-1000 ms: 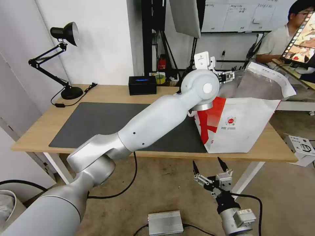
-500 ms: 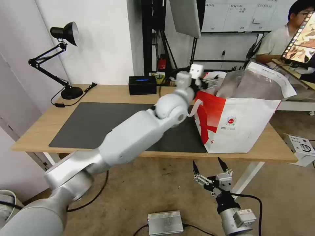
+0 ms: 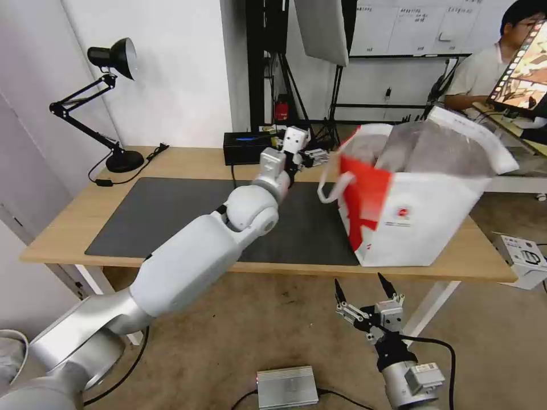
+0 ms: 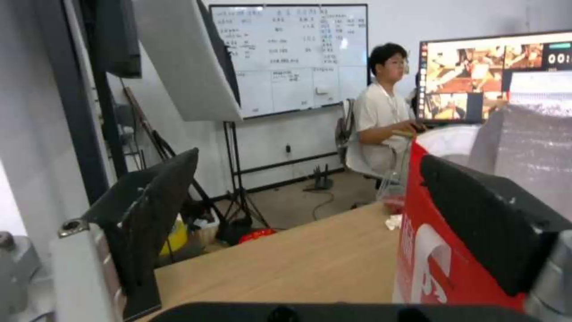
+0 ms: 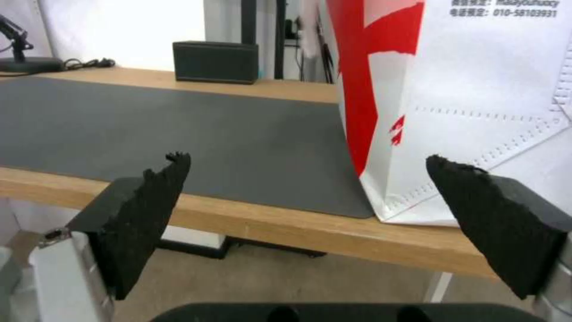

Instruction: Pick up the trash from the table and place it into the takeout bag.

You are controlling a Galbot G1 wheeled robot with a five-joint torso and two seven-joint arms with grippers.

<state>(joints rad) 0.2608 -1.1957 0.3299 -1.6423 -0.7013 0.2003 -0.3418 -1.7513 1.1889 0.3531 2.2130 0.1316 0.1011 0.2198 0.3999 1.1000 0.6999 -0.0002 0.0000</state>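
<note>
The takeout bag (image 3: 416, 216), white and red with foil lining, stands open at the right end of the table (image 3: 171, 165). My left gripper (image 3: 315, 156) hovers just left of the bag's top edge, above the table's back part, open and empty. In the left wrist view its fingers (image 4: 149, 214) stand wide apart beside the bag's red side (image 4: 429, 250). Past that side, a clear plastic piece with red in it (image 4: 393, 199) and a white tissue (image 4: 391, 222) lie on the wood. My right gripper (image 3: 364, 293) hangs open just in front of the table's front edge.
A dark grey mat (image 3: 171, 210) covers the table's middle. At the back stand a black box (image 3: 246, 148) and a black desk lamp (image 3: 108, 102). A silver box (image 3: 286, 387) lies on the floor, and a white device (image 3: 521, 256) sits at the right.
My left arm has pulled back from over the bag's mouth to the left. The bag's top has swayed and its left handle now hangs free.
</note>
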